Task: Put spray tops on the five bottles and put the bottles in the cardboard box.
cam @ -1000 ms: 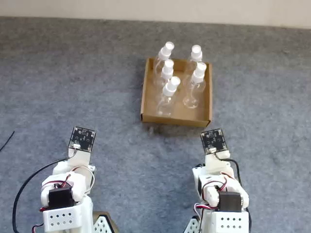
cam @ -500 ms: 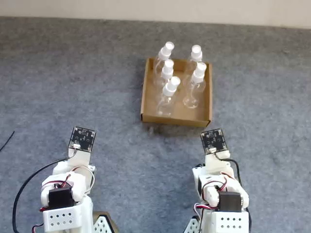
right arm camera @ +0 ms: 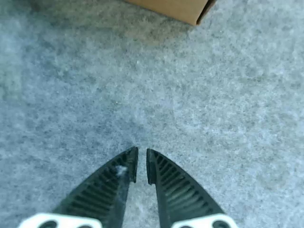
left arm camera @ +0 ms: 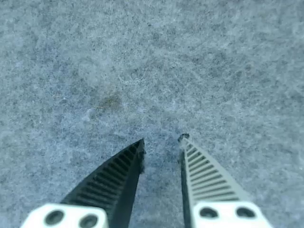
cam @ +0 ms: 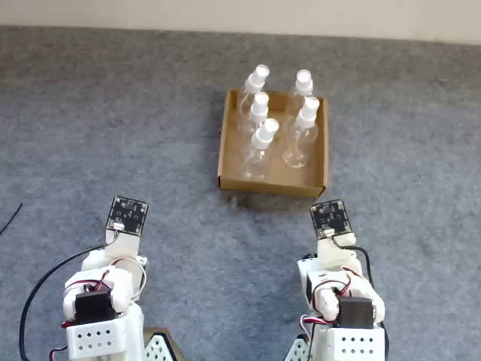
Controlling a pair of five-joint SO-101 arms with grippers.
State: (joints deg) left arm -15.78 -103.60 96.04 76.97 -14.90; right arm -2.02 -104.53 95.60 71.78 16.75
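Observation:
The cardboard box (cam: 270,184) sits on the grey carpet at mid-table, with several clear bottles (cam: 258,145) standing upright inside it. Each bottle carries a white spray top (cam: 264,132). Both arms are folded back at the near edge, well short of the box. My left gripper (left arm camera: 161,140) hangs just above bare carpet with a narrow gap between its fingers and nothing in it. The tips of my right gripper (right arm camera: 141,154) are almost touching, and it is empty. A corner of the box (right arm camera: 183,9) shows beyond it.
Grey carpet covers the whole table. The left arm (cam: 113,278) and the right arm (cam: 338,289) stand at the near edge. A dark cable (cam: 9,218) lies at the far left. A pale wall runs along the back.

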